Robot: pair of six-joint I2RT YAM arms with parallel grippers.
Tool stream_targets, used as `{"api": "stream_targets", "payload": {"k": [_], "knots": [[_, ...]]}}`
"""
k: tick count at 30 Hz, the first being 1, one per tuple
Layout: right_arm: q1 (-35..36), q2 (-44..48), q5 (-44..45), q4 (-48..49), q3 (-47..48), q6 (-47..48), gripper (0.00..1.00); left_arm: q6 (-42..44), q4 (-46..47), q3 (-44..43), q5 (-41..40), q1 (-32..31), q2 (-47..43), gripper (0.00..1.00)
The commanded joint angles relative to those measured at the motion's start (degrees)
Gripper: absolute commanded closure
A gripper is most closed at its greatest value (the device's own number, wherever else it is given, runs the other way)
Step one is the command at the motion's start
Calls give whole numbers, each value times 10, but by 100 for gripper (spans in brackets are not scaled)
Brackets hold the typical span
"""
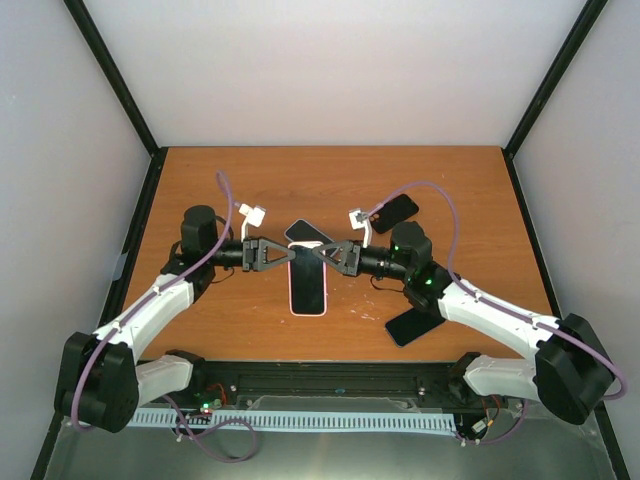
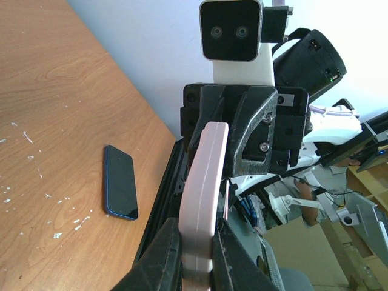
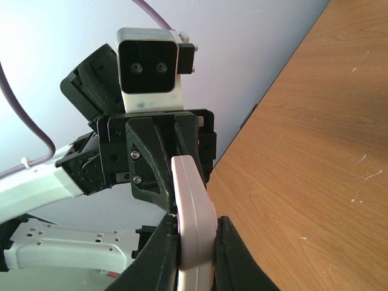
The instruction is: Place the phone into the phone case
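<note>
The pink phone case [image 1: 308, 285] is held between both grippers near the table's middle, and a dark face fills its rim. My left gripper [image 1: 291, 256] is shut on the case's left edge, and my right gripper [image 1: 326, 256] is shut on its right edge. In the left wrist view the case [image 2: 203, 182] stands edge-on between my fingers, at the gripper [image 2: 196, 242]. In the right wrist view the case [image 3: 193, 212] is also clamped edge-on, at the gripper [image 3: 197, 242]. I cannot tell whether the dark face is a phone or the case's inside.
A black phone [image 1: 308, 234] lies just behind the case. Another black phone [image 1: 397, 211] lies at the back right. A third [image 1: 414, 324] lies at the front right under the right arm, and it shows blue-edged in the left wrist view [image 2: 120, 182].
</note>
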State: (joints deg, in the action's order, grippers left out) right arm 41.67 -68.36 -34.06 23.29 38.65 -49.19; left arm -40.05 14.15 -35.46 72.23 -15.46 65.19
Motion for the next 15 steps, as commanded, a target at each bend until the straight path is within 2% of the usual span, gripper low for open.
{"api": "stream_targets", "payload": {"k": [1, 3, 4, 10, 15], "knots": [[2, 19, 15, 5, 19, 46, 97, 30, -44, -30, -26, -4, 7, 100], [2, 18, 15, -8, 22, 57, 97, 33, -51, -34, -27, -4, 9, 100], [2, 18, 14, -11, 23, 58, 93, 32, -51, -35, -29, -4, 8, 100], [2, 22, -9, -22, 16, 53, 54, 8, -20, -28, -31, -4, 3, 100], [3, 15, -45, 19, -23, 16, 38, -54, 58, -10, -33, -4, -5, 100]]}}
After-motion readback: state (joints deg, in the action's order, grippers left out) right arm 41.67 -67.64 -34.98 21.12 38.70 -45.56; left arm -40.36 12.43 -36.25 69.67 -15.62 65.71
